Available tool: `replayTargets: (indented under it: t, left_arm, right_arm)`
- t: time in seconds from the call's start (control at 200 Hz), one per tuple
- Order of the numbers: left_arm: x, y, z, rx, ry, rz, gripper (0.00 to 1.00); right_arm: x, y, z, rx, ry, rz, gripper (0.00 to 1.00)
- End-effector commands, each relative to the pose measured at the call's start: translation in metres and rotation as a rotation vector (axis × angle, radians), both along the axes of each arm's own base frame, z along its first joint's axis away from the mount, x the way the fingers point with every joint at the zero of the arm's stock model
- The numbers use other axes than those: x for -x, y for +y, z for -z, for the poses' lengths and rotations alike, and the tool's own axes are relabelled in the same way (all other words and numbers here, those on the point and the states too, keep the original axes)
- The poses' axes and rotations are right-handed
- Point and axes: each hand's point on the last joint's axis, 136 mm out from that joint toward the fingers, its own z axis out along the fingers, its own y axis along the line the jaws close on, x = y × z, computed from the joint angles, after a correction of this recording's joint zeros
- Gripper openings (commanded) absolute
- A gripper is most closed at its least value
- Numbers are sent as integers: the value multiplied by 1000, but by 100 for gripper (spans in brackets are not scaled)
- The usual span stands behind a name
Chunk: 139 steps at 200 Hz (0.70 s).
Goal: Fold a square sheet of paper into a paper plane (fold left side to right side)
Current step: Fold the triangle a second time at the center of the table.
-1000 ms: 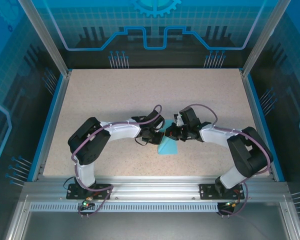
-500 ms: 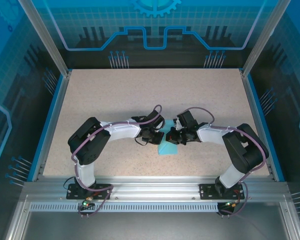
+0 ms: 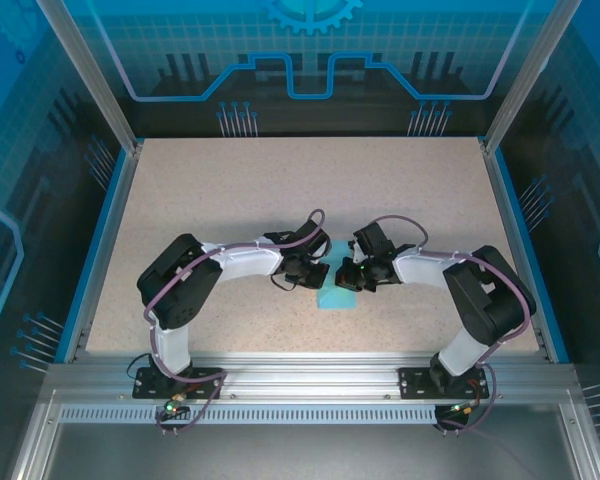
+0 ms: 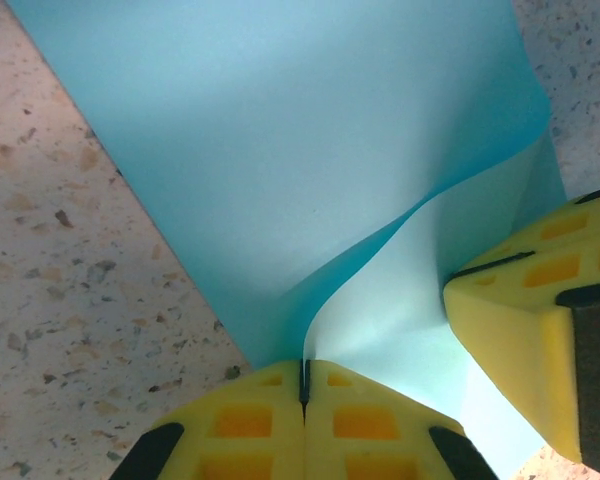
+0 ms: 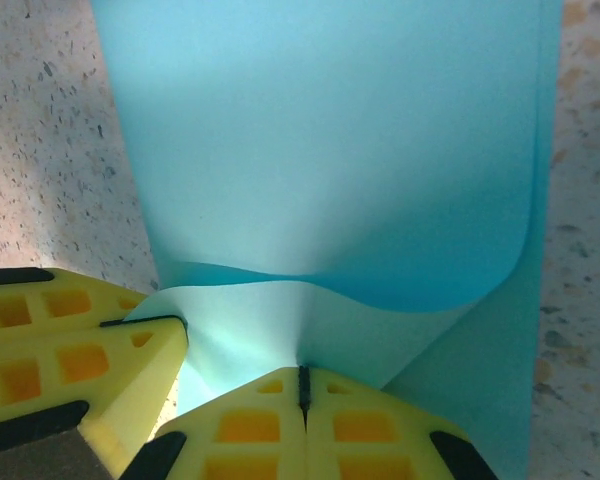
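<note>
Top: sheet of paper (image 3: 337, 299) near tabletop (image 3: 230, 190) centre; we see left gripper (image 3: 316, 275) and right gripper (image 3: 347, 281) meet over its middle.
Left wrist: jaws pinch raised paper edge, sheet stretching ahead.
Right wrist: same pinch; both arms equally near.

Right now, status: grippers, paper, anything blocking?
Left gripper shut on cyan paper sheet's lifted flap. Right gripper shut on same flap, close alongside. Flap bowed up off lower layer.

Bright even overhead light; faint shadows on table (image 3: 230, 190); paper (image 4: 280, 150) unevenly shaded in wrist close-ups.
</note>
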Motion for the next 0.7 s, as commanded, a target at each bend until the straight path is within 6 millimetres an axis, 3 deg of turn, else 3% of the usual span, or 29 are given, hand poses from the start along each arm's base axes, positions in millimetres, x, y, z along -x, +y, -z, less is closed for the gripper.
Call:
replayTargets:
  t: [0.0, 0.41, 0.69]
  left_arm:
    - [4, 7, 5, -35, 25, 15, 6]
    - [6, 19, -47, 6, -32, -26, 32]
    - [48, -19, -69, 319, 154, 43, 32]
  right_arm:
    - [7, -6, 9, 57, 30, -15, 0]
    - [16, -12, 16, 74, 53, -5, 0]
    - [16, -13, 14, 74, 49, -4, 0]
